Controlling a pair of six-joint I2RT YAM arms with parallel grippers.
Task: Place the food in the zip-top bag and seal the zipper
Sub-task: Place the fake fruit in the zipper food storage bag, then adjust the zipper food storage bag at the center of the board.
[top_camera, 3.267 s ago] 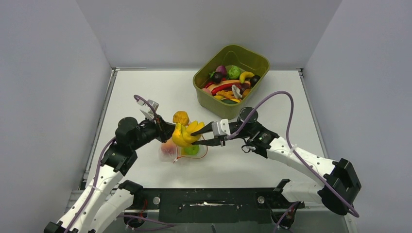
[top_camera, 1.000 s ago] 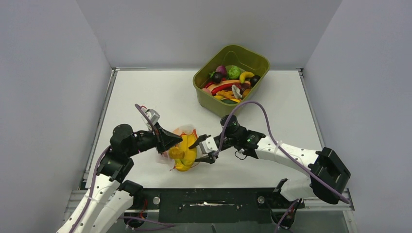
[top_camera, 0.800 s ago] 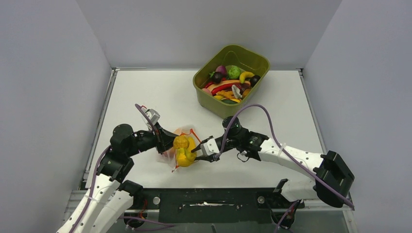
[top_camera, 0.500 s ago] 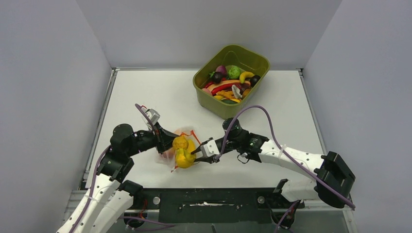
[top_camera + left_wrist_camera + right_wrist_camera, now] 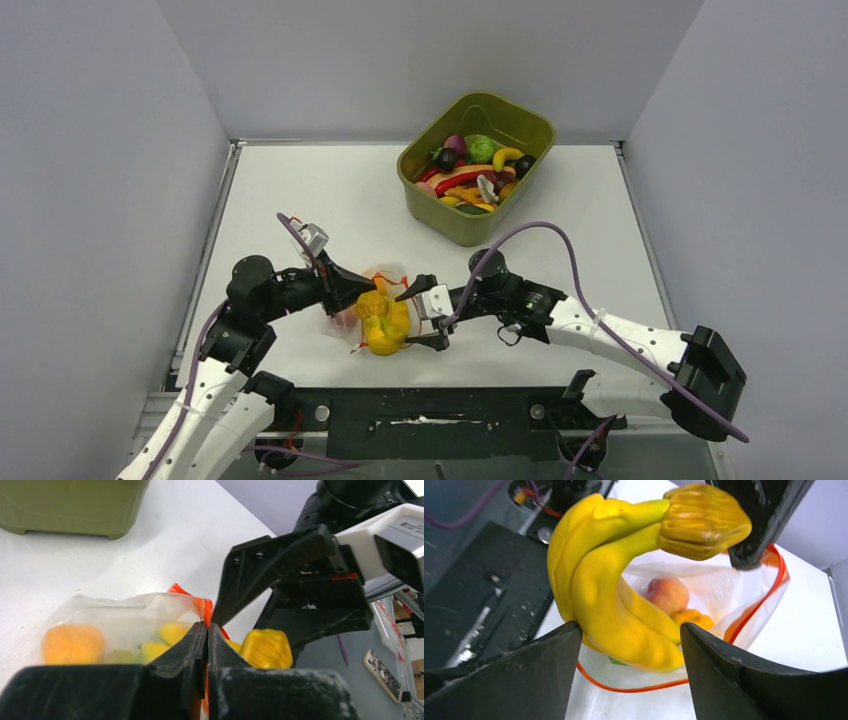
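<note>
The zip-top bag lies near the table's front, with a peach and other food inside. My left gripper is shut on the orange-red zipper at the bag's mouth and holds it up. A bunch of yellow bananas rests in the mouth, its stem end sticking out. My right gripper is open, one finger on each side of the bananas. In the right wrist view the zipper loops under the bananas.
An olive-green tub holding several more toy fruits and vegetables stands at the back right of the table. The black rail of the arm bases runs along the near edge, close to the bag.
My right gripper, shut on the bananas half a second ago, has opened and let them go in the bag's mouth. The right arm has shifted slightly right. My left gripper still holds the zipper.
</note>
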